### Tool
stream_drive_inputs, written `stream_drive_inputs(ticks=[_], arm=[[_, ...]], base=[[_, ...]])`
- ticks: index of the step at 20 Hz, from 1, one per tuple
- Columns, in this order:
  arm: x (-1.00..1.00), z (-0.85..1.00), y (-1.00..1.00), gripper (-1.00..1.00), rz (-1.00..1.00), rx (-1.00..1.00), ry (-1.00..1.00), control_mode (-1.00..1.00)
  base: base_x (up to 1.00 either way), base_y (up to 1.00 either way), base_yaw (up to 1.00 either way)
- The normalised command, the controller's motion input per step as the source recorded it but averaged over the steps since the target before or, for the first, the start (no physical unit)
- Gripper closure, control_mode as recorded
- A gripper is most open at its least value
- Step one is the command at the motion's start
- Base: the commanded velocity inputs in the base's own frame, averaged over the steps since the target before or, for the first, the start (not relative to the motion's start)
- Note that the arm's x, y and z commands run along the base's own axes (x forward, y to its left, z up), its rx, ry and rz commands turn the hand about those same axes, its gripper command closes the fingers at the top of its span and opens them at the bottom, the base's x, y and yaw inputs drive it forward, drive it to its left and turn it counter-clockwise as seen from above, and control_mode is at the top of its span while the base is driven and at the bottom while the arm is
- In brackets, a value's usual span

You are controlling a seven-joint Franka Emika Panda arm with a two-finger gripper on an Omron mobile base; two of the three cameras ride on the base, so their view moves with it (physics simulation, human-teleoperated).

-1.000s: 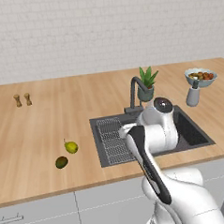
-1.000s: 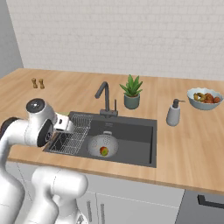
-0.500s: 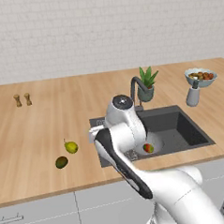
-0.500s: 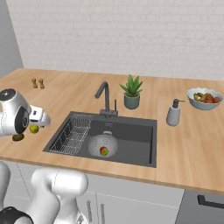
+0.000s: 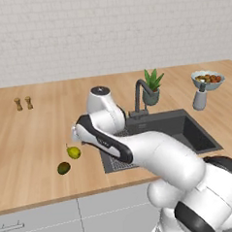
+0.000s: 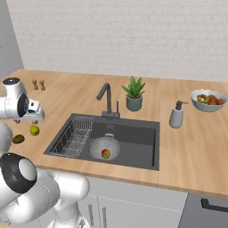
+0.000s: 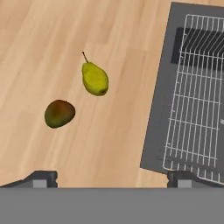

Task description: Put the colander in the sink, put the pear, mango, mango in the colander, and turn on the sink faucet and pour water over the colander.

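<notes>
Right base view: white brick wall [image 6: 133, 35] behind the wooden counter [image 6: 191, 147]; sink [image 6: 138, 147] well right of the gripper [image 7: 111, 177], colander [image 6: 104, 148] inside holding one mango [image 6: 106, 154]. Jaws spread wide, empty, above the counter. Pear [image 7: 95, 78] just ahead, second mango [image 7: 59, 113] beside it.

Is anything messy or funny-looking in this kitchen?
Nothing is spilled, tipped or broken. The colander sits upright in the sink with one mango inside. The pear and the other mango lie loose on the counter beside the sink, apart from each other.
</notes>
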Motion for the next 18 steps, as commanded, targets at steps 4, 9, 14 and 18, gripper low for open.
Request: stream_drive_inputs(ticks=[4,9,14,18], arm=[[0.54,-0.55,0.50,-1.00,0.00,-0.04,0.05,-1.00],[0.51,-0.75,0.43,-1.00,0.00,-0.02,0.00,-1.00],[0.50,-0.44,0.13,-1.00,0.00,0.00,0.00,-1.00],[0.50,-0.40,0.12,-1.00,0.00,0.00,0.00,-1.00]], base=[[0.00,0.00,0.00],[0.00,0.00,0.00],[0.00,0.00,0.00],[0.00,0.00,0.00]])
